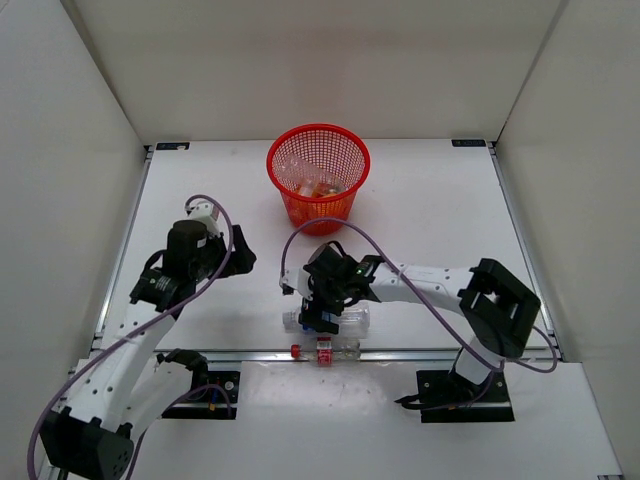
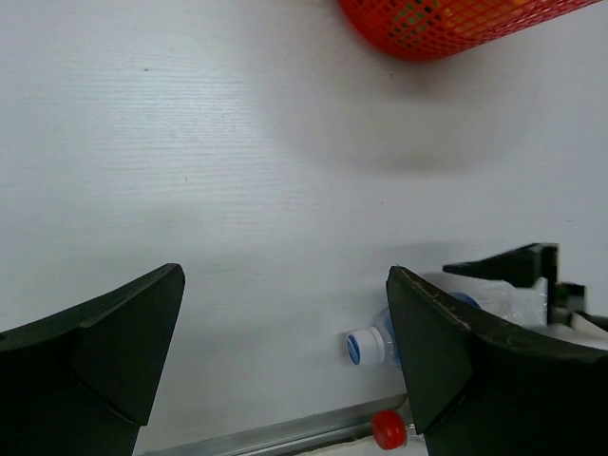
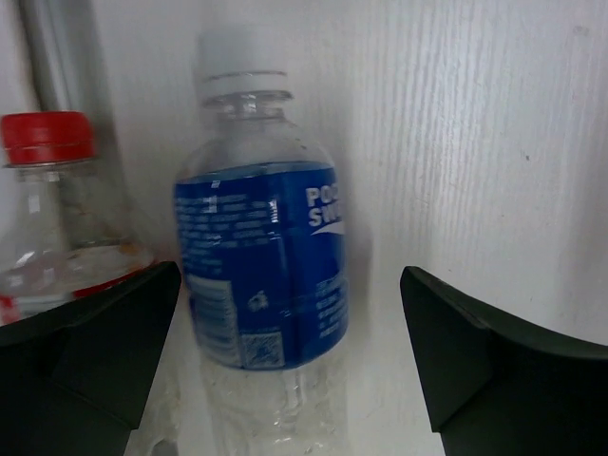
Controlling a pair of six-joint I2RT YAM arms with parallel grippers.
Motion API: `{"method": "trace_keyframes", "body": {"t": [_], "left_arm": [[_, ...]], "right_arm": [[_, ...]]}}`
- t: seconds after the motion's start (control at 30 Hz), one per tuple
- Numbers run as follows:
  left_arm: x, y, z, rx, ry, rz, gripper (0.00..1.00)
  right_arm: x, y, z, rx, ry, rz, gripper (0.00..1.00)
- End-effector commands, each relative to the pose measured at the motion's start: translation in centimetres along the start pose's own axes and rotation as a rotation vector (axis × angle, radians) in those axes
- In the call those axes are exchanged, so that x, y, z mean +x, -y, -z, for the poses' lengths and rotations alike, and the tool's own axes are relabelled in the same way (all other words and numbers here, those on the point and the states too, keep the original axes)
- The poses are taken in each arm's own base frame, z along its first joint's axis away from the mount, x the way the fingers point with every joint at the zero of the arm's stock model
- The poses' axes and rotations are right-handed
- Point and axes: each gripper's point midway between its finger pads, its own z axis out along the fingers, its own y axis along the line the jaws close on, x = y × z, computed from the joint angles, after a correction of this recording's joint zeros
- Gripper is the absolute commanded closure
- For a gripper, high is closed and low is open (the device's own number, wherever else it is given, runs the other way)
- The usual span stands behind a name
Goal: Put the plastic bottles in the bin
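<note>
The clear blue-labelled bottle lies on its side near the table's front edge. It fills the right wrist view, white cap pointing away. My right gripper is open and low over it, one finger on each side of the label, not closed on it. The slim clear red-capped bottle lies just in front along the metal rail, and shows in the right wrist view. The red mesh bin stands at the far middle with orange and clear bottles inside. My left gripper is open and empty.
A metal rail runs along the table's front edge. White walls enclose the table on three sides. In the left wrist view the bin's base is at the top, and the blue-labelled bottle's cap and the red cap are at the bottom.
</note>
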Motion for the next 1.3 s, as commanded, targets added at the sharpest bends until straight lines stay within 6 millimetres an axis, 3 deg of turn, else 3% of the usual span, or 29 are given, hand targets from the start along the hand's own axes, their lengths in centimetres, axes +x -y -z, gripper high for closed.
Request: {"method": "trace_keyframes", "body": {"t": [0.0, 0.1, 0.17, 0.3, 0.37, 0.5, 0.57, 0.63, 0.67, 0.7, 0.73, 0.83, 0.9, 0.93, 0.97, 1.03, 1.07, 1.1, 1.27], "left_arm": [[-0.6, 0.3, 1.6, 0.009, 0.051, 0.027, 0.02], [-0.6, 0.0, 2.0, 0.003, 0.049, 0.031, 0.01], [-0.3, 0.0, 2.2, 0.005, 0.041, 0.033, 0.01], [-0.2, 0.1, 2.5, 0.008, 0.057, 0.035, 0.01], [-0.6, 0.1, 2.7, 0.013, 0.075, 0.041, 0.01], [-0.9, 0.0, 2.7, 0.013, 0.09, 0.043, 0.02], [-1.1, -0.3, 2.5, 0.006, 0.101, 0.04, 0.01], [-1.1, -0.3, 2.5, 0.009, 0.11, 0.048, 0.01], [-1.1, -0.4, 2.4, 0.007, 0.114, 0.048, 0.01], [-1.2, -0.5, 2.2, 0.004, 0.116, 0.064, 0.01], [-0.6, -0.4, 2.0, 0.004, 0.098, 0.062, 0.01], [-0.7, -0.4, 1.9, 0.005, 0.104, 0.069, 0.01], [-0.7, -0.4, 1.9, 0.007, 0.107, 0.078, 0.01], [-0.7, -0.3, 1.9, 0.013, 0.104, 0.079, 0.01], [-0.6, -0.4, 1.9, 0.007, 0.105, 0.087, 0.01], [-0.2, -0.4, 1.7, 0.006, 0.089, 0.093, 0.01], [0.1, -0.5, 1.7, 0.007, 0.083, 0.089, 0.02], [0.5, -0.5, 1.5, 0.004, 0.069, 0.089, 0.01], [0.2, -0.3, 1.6, 0.016, 0.095, 0.126, 0.01]], "right_arm": [[-0.7, 2.8, -1.2, 0.116, 0.008, 0.004, 0.03], [-0.5, 4.1, -1.8, 0.165, 0.003, -0.014, 0.12], [-0.3, 4.8, -2.0, 0.22, -0.013, -0.026, 0.28], [-0.9, 6.2, -0.7, 0.305, -0.029, 0.0, 0.41], [-2.3, 6.8, 1.0, 0.334, -0.006, 0.011, 0.49], [-8.8, 7.8, 6.1, 0.387, 0.169, 0.057, 0.52], [-12.6, 8.1, 10.6, 0.433, 0.319, 0.12, 0.54], [-15.2, 8.8, 14.4, 0.503, 0.459, 0.16, 0.62], [-16.5, 9.4, 16.6, 0.534, 0.531, 0.178, 0.6], [-17.6, 10.8, 19.0, 0.586, 0.59, 0.182, 0.59], [-18.4, 11.0, 20.0, 0.583, 0.624, 0.2, 0.59], [-20.8, 15.7, 26.0, 0.718, 0.766, 0.236, 0.56], [-21.5, 18.5, 26.4, 0.719, 0.789, 0.228, 0.55], [-22.6, 19.3, 28.2, 0.727, 0.834, 0.212, 0.54], [-21.9, 21.2, 27.3, 0.694, 0.83, 0.173, 0.53], [-22.2, 24.0, 28.3, 0.67, 0.874, 0.137, 0.52], [-22.7, 24.7, 27.8, 0.643, 0.892, 0.112, 0.52], [-21.6, 26.7, 26.2, 0.632, 0.868, 0.062, 0.51], [-20.1, 30.0, 23.4, 0.619, 0.833, -0.013, 0.42]]}}
